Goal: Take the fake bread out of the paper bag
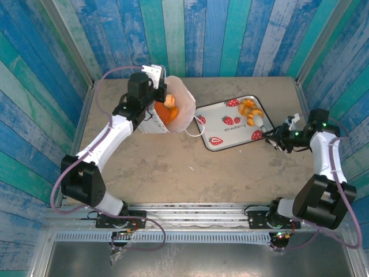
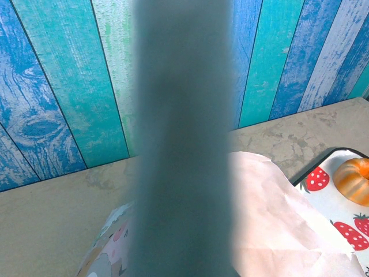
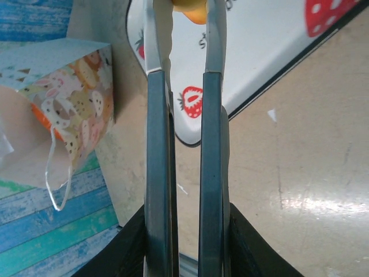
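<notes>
**Table** (image 1: 190,173): one, pale stone-look top, with two arms bolted at its near edge.

**Right gripper** (image 1: 263,126): one. The jaws are drawn narrow, with a golden piece of toy bread (image 3: 189,10) pinched between the tips over the tray's right end.

**Tray** (image 1: 236,135): one, white and oblong with strawberry prints, right of centre. It carries two pieces as far as can be counted: the pinched one and a ridged round bun (image 1: 248,105) just beside it.

**Paper bag** (image 1: 183,107): one, white, standing upright just left of the tray. Its mouth gapes upward and a cord handle trails toward the tray. Two orange pieces (image 1: 164,113) and a paler one show inside; any others are hidden.

**Left gripper** (image 1: 155,92): one, at the bag's far rim. A blurred grey finger (image 2: 184,144) crosses its wrist view, so I cannot tell whether the jaws clamp the paper.

**Handling (judged):** The bread looks light, rigid and glossy, so probably slippery. Grip it across the narrow middle. The bag is thin and would crumple easily.

**Plank wall** (image 1: 230,34): blue and green, behind everything.
</notes>
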`<state>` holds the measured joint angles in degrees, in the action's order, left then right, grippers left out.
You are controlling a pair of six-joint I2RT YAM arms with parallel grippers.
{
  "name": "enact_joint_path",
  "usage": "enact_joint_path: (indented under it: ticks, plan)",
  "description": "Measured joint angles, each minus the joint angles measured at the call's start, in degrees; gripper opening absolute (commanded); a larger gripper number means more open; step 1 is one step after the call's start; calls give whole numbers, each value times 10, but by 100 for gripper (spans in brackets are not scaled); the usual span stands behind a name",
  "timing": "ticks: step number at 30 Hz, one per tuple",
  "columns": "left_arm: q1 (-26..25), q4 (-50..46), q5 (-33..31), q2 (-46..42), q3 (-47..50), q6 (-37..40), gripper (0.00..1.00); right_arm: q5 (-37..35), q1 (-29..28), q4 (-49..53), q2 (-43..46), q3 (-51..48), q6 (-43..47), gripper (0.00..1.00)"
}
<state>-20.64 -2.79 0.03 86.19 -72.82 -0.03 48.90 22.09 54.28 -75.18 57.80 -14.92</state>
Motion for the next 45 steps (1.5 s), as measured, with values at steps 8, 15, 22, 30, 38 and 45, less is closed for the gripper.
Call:
enact_joint_path:
  ticks: [8,15,22,30,38,45]
  plan:
    - [0,0,-1,0,0,0,1,-4,35,-17,-45,-5,27,32]
    - [0,0,-1,0,0,-2,1,-7,40,-50,-86,-5,24,33]
    - [0,0,-1,0,0,-3,1,-6,40,-77,-107,-5,14,33]
    - [0,0,-1,0,0,-5,1,-1,37,-106,-128,-5,0,34]
    - [0,0,0,0,0,-8,1,13,9,-139,-147,-5,-23,35]
    - [0,0,0,0,0,-8,1,11,-2,-148,-158,-5,-40,40]
